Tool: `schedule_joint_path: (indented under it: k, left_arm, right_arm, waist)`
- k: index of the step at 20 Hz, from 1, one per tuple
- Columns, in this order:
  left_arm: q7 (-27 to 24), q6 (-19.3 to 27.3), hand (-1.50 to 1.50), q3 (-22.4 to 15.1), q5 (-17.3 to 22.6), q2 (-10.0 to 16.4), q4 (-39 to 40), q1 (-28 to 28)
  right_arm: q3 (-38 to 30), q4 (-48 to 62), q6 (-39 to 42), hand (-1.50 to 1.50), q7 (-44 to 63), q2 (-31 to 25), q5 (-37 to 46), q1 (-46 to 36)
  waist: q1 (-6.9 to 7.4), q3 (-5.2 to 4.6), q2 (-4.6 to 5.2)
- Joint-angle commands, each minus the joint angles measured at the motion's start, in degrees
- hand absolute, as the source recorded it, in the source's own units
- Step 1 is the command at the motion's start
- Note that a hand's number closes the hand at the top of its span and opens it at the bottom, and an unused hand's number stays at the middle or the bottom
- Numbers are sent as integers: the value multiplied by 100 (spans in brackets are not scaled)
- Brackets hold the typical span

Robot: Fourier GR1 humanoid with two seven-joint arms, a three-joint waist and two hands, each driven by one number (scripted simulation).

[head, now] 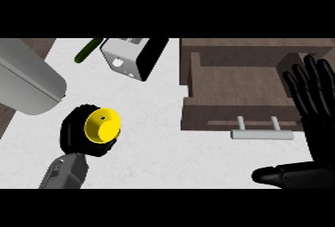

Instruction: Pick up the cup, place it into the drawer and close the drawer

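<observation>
Cup [103, 125] yellow, gripped by left robot hand [72, 131] over white marbled tabletop [163, 153]; wooden drawer [235, 84] open far right; right robot hand [315, 111] open

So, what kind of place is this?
Most likely a kitchen: a white counter, an open wooden drawer with a bar handle, and what looks like a toaster at the back.

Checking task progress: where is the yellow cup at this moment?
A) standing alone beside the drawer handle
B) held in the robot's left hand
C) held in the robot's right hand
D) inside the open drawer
B: the left hand curls round the yellow cup, well to the left of the open drawer.
</observation>
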Motion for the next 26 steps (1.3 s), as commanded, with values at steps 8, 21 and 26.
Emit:
schedule_joint_path:
  k: [8,21,26]
  left_arm:
    - [2620,678,150,-635,477,-367,-2996,-181]
    - [3718,2648,150,-1602,22,-516,-3206,-1943]
    - [3853,2773,150,-1513,-58,-514,-2275,-2868]
  right_arm:
    - [24,-158,35,-150,12,-7,5,133]
    - [-309,-228,168,-150,107,-169,-339,119]
    - [-31,9,220,-150,-207,-39,-23,211]
  waist:
    - [-22,-1,2]
    - [-91,-4,14]
    - [-106,-4,28]
